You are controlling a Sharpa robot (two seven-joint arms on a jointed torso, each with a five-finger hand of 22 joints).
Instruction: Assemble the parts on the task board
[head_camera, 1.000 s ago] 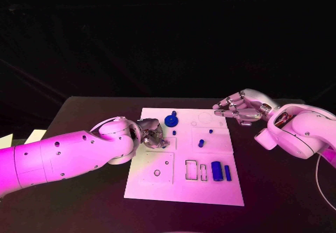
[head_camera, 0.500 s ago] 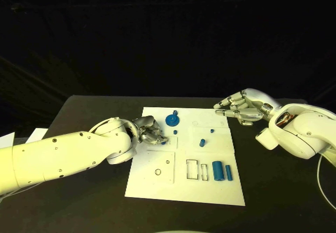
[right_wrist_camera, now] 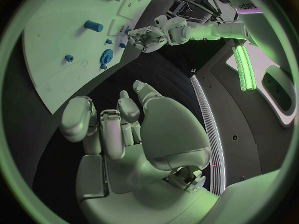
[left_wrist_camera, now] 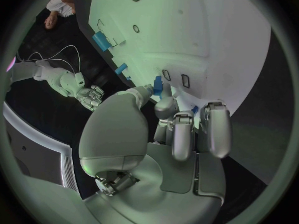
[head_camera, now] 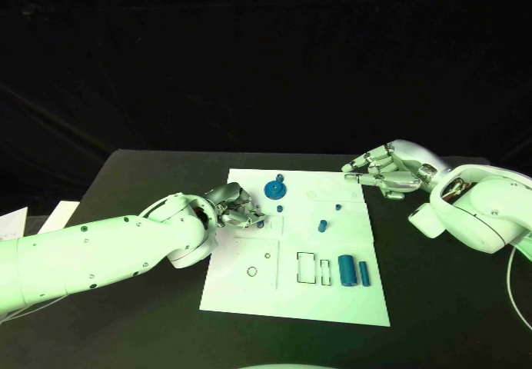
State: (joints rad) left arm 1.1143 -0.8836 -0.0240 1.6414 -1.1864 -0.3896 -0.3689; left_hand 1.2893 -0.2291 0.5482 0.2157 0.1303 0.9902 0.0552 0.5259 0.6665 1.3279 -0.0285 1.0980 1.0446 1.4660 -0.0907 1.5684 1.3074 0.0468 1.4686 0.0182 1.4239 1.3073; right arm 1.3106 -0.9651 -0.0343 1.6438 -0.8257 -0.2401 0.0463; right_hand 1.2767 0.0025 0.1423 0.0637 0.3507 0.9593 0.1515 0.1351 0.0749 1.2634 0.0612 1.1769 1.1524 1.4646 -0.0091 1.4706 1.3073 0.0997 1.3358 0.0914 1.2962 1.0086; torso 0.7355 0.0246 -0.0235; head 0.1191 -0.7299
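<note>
Left hand (head_camera: 236,207) sat at the task board's (head_camera: 294,300) left edge, fingers pinched on a small blue part (left_wrist_camera: 158,86). We noted the right hand (head_camera: 384,173) off the board's far right corner, fingers curled, holding nothing (gear (head_camera: 274,188) and cylinders (head_camera: 354,270) lay apart on the board).

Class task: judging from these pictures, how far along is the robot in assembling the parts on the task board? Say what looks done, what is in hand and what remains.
Looks done: a blue gear sits at the far end of the task board.

In hand: the left hand pinches a small blue part over the board's left side.

Left: two blue cylinders lie loose near the empty rectangular slots. The right hand hovers off the board's far right corner, holding nothing.
</note>
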